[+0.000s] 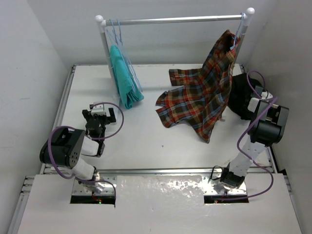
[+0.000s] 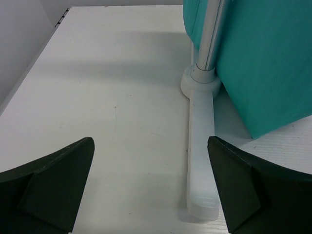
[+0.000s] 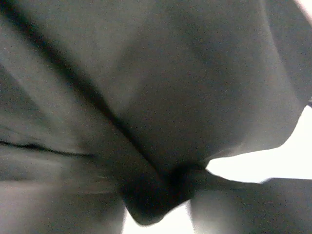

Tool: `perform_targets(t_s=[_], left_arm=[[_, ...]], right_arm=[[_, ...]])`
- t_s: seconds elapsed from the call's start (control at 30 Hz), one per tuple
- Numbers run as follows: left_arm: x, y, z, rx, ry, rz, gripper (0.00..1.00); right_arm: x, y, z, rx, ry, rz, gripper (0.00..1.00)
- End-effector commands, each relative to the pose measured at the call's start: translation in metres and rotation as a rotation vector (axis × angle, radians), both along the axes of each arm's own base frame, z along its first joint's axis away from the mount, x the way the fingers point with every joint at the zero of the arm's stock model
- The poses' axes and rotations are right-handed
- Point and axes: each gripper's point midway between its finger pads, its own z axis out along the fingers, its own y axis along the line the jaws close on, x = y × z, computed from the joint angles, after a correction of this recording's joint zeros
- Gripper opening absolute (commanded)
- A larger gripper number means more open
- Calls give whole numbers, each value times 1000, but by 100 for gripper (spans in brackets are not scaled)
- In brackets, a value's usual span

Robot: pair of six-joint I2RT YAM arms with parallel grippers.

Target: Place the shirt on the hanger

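Note:
The black shirt [image 1: 238,101] lies bunched at the table's right side, partly behind the hanging plaid shirt. My right gripper [image 1: 252,96] is down at it. In the right wrist view black fabric [image 3: 161,87] fills the frame and gathers into a pinched fold between the blurred fingers, so my right gripper [image 3: 163,209] looks shut on it. Thin pale-blue hangers [image 1: 118,34] hang at the left end of the rail, by the teal garment. My left gripper [image 1: 100,116] is open and empty low over the table, and in the left wrist view [image 2: 151,187] its jaws stand wide apart.
A silver rail [image 1: 175,20] with white knobs spans the back. A teal garment [image 1: 124,78] hangs at its left and a red-orange plaid shirt [image 1: 204,95] at its right. The rail's white foot [image 2: 201,161] and pole [image 2: 210,34] stand just ahead of my left gripper, beside the teal cloth [image 2: 263,63].

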Motion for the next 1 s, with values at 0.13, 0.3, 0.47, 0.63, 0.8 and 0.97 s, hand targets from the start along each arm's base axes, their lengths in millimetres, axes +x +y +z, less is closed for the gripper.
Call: perform_targets(t_s=[0.13,0.3,0.47,0.63,0.8,0.97], left_arm=[[7,3,20,-22,-75,13,100],[7,4,21,-24,-77,15,100],[7,4,21,-23,-77,13,100],[18,-5,30,9,-56,-40,100],[24,-32,53,105,94,-209,100],[2,-27,98,93,40,-182,100]], right_arm=[[-25,15,20,-55,12,62,0],[-78,40,73,-173,36,49,0],[-141,78,118,-210,89,83,0],[-168,93,185,-279,-144,174,0],[-177,92,272,-428,-271,280,0],[-182,99,376,-518,-494,306,0]])
